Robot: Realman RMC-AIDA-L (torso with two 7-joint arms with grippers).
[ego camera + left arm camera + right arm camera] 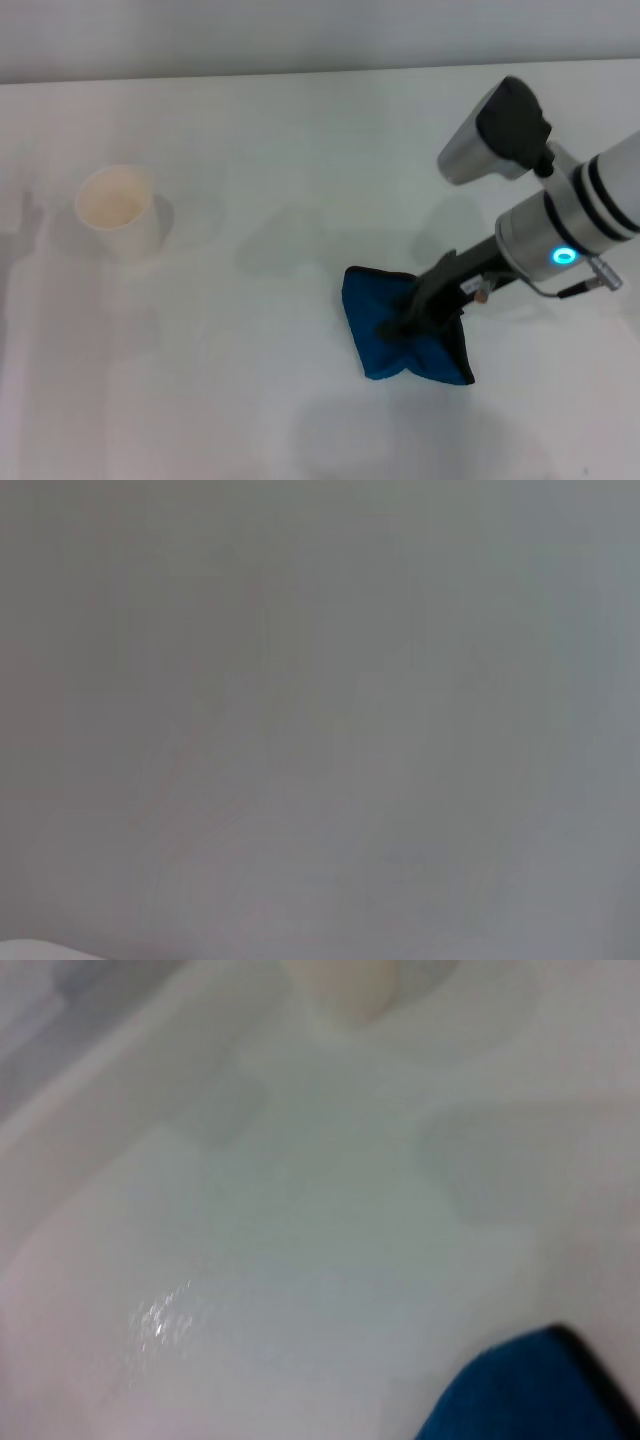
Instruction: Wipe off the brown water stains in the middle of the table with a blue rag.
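Right of the table's (300,130) middle, our right pincer (392,326) presses down on the bunched blue rag (405,340), opening on its folds. No brown stain shows clearly. We should keep the rag flat, pressing evenly, and steer clear of the paper cup (118,210) far left.

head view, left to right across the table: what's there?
Paper cup → blue rag on the white table, with the right gripper pressed into it → right arm's silver wrist housing. No brown stain can be made out.
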